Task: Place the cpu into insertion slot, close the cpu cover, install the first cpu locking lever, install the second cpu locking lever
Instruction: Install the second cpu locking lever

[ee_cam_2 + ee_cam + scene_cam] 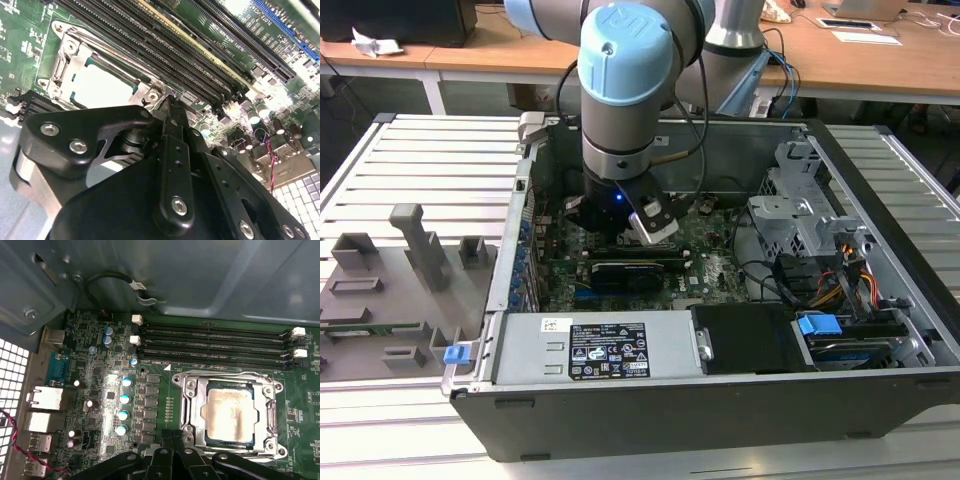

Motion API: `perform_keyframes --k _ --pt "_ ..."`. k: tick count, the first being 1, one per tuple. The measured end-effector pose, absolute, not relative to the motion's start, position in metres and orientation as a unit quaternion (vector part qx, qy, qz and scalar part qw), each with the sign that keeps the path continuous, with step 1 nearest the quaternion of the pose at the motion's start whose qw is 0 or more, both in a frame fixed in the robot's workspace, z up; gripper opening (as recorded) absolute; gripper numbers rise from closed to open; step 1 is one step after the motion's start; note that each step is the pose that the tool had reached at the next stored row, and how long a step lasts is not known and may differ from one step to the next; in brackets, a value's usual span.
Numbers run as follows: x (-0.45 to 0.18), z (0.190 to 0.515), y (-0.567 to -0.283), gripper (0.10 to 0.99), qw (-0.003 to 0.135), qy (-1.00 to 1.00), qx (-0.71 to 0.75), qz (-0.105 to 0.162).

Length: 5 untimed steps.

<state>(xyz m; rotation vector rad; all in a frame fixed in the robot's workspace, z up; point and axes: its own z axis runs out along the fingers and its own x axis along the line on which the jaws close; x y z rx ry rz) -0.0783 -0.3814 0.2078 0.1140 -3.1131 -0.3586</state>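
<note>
The cpu (230,412) lies in the insertion slot (270,444) on the green board, its silvery top showing through the cut-out. The cpu cover (192,402) is down flat around it. The same chip (102,89) and cover (75,56) appear in the second wrist view. My gripper (175,436) is shut, its black fingertips together at the socket corner on the side away from the case wall; the fingers (169,117) seem to hold nothing. A thin metal lever (225,375) lies flat along the cover's edge next to the memory slots. In the exterior view the arm's wrist (620,190) reaches down into the computer case.
Several long black memory slots (215,340) run beside the socket. A row of capacitors (123,407) stands close to the fingertips. The case wall (200,275) rises behind the slots. A black card (625,270), power supply (605,350) and drive cage (810,215) crowd the case.
</note>
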Motion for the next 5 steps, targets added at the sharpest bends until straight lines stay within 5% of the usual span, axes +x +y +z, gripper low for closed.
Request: perform_keyframes --k 5 --pt "-0.0783 0.2155 -0.3814 0.106 0.003 -0.993 0.036 -0.114"
